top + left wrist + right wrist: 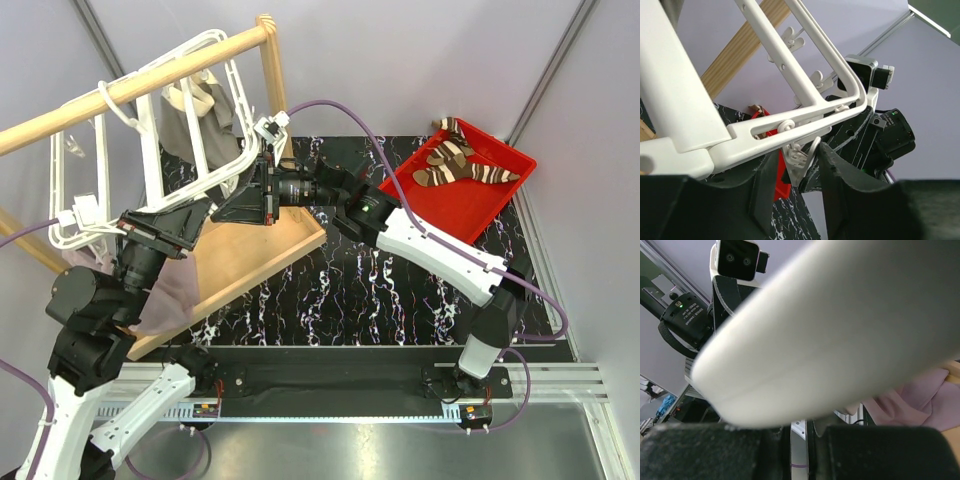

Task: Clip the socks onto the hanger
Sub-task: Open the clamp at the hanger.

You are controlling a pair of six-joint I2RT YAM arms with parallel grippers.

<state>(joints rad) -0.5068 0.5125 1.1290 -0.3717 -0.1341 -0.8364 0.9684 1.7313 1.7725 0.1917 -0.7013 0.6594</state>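
The right tool (801, 440) is clenching a small clip on the white hanger (680, 85), which is hanging from a wooden rail (130, 88) over the left edge of the black marbled surface (380, 290). The left tool (797, 155) is reaching up beneath the frame's lower bar, its jaws standing parted around that small dangling clip (799, 162), with a sliver of gap showing on one side. The striped socks (465, 165) are lying together in a red tray (455, 210) at the surface's far right corner, well apart from the hanger.
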